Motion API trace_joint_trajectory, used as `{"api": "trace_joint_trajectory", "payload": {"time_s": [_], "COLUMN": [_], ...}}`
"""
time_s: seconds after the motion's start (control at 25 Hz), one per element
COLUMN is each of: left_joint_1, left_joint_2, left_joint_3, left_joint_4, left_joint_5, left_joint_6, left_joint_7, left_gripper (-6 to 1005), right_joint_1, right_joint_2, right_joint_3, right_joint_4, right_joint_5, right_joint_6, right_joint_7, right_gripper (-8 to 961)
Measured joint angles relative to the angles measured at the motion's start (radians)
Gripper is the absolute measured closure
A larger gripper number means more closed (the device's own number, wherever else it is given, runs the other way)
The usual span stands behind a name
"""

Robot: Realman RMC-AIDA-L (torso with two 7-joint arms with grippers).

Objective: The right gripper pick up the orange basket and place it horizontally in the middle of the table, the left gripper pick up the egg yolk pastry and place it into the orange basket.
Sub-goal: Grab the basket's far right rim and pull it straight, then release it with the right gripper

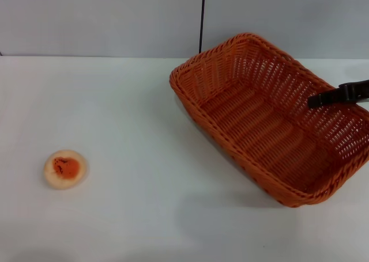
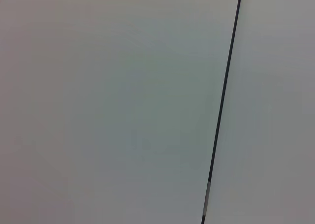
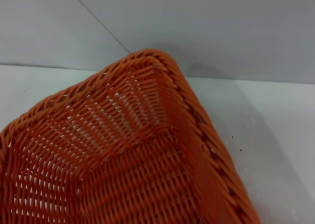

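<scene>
The orange basket (image 1: 271, 121) sits diagonally on the bench (image 1: 144, 216), directly beneath the right end effector (image 1: 314, 101), which reaches over the basket's right-hand wall; whether its fingers are open or closed cannot be determined. The egg yolk pastry (image 1: 66, 169) lies well apart, far to the end effector's left.

One orange basket (image 1: 271, 121) sits on the single white table (image 1: 132, 129). One egg yolk pastry (image 1: 65, 169) lies there. One black gripper (image 1: 316, 100) shows.
</scene>
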Motion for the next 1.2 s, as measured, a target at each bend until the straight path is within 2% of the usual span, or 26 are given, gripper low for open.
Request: {"api": "trace_joint_trajectory", "payload": {"time_s": [0.12, 0.32, 0.56, 0.84, 0.96, 1.2], "left_joint_1": [0.0, 0.0, 0.0, 0.01, 0.023, 0.055], "left_joint_2": [0.0, 0.0, -0.002, -0.003, -0.003, -0.002], "left_joint_3": [0.0, 0.0, 0.002, 0.005, 0.006, 0.006], "left_joint_4": [-0.003, -0.007, -0.008, -0.003, 0.0, 0.003], "left_joint_5": [0.0, 0.001, 0.001, 0.005, 0.005, 0.006], "left_joint_6": [0.003, 0.004, 0.005, 0.037, 0.059, 0.089], "left_joint_7": [0.0, 0.0, 0.0, 0.0, 0.0, 0.004], "left_gripper": [202, 203, 204, 205, 206, 207], "right_joint_1": [0.0, -0.002, -0.005, -0.009, -0.003, 0.003], "right_joint_2": [0.0, 0.0, 0.004, 0.014, 0.016, 0.02], "right_joint_3": [-0.001, -0.001, 0.0, 0.0, -0.002, -0.007], "right_joint_4": [-0.004, -0.007, -0.004, -0.031, -0.061, -0.13], "right_joint_5": [0.0, 0.0, 0.01, 0.062, 0.084, 0.084], "right_joint_6": [0.001, 0.005, 0.007, -0.012, -0.071, -0.162], "right_joint_7": [0.0, -0.001, -0.053, -0.151, -0.286, -0.446], "right_gripper": [328, 540, 707, 745, 789, 790]}}
